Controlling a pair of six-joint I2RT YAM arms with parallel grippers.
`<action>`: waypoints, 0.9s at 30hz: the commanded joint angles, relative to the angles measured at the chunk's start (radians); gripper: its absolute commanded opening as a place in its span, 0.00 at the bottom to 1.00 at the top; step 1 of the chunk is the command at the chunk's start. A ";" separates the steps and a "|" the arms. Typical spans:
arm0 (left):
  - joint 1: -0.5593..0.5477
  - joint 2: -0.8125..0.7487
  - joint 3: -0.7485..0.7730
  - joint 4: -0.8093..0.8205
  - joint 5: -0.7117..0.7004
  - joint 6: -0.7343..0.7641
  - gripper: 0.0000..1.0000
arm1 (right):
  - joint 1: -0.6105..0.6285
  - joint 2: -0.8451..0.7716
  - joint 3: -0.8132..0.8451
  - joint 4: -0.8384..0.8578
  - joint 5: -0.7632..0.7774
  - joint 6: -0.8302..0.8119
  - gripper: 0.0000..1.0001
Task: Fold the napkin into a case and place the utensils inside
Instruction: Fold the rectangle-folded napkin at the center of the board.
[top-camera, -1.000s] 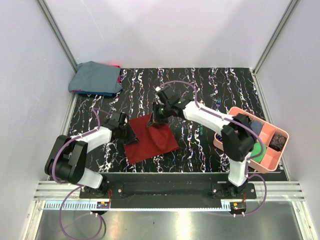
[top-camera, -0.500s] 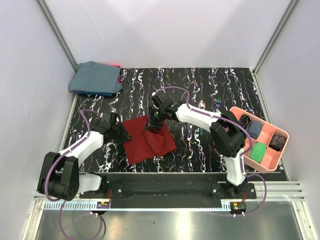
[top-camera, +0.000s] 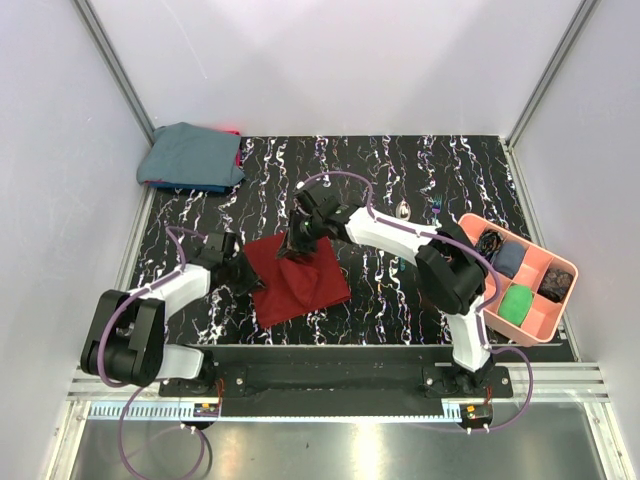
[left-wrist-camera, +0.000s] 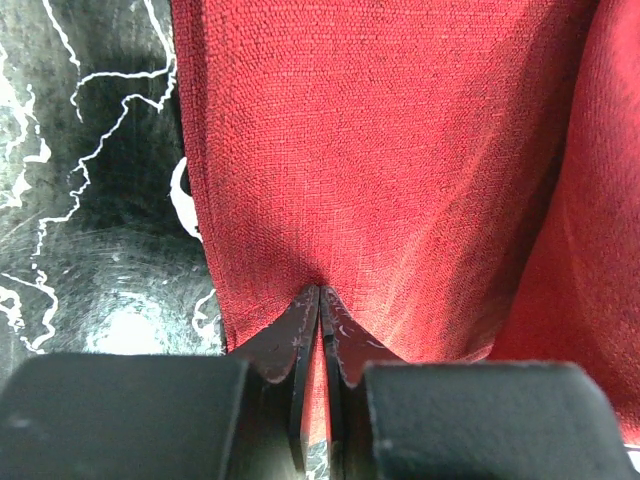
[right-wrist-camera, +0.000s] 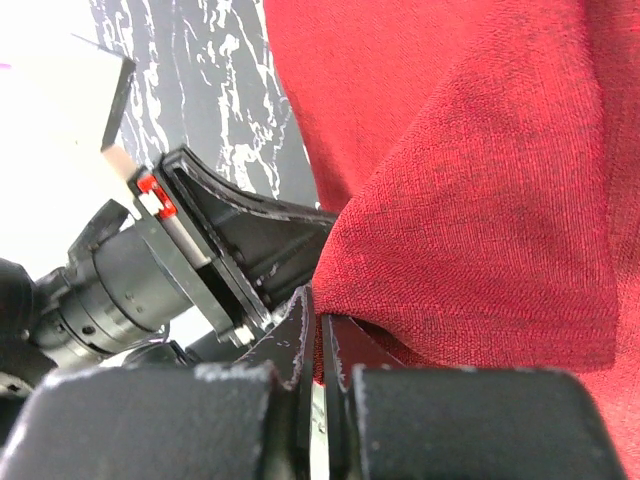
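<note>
The left gripper (left-wrist-camera: 320, 305) is pinching the napkin (top-camera: 308, 288) at its edge. The right gripper (right-wrist-camera: 318, 330) is clamping a raised fold.

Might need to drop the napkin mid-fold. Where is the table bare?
Bare table: the far strip between the grey cloth and the utensils, and the near patch between the napkin and the right arm. Crowded at centre-left, where the left gripper and right gripper both pinch the napkin.
</note>
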 joint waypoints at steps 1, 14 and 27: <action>-0.004 -0.021 -0.023 0.005 -0.005 0.008 0.10 | 0.023 0.026 0.061 0.040 0.008 0.012 0.00; -0.003 -0.105 -0.003 -0.069 -0.031 0.021 0.12 | 0.021 0.086 0.083 0.057 0.005 -0.005 0.13; 0.144 -0.316 0.167 -0.264 0.065 0.198 0.33 | 0.021 0.092 0.207 -0.055 -0.327 -0.152 0.59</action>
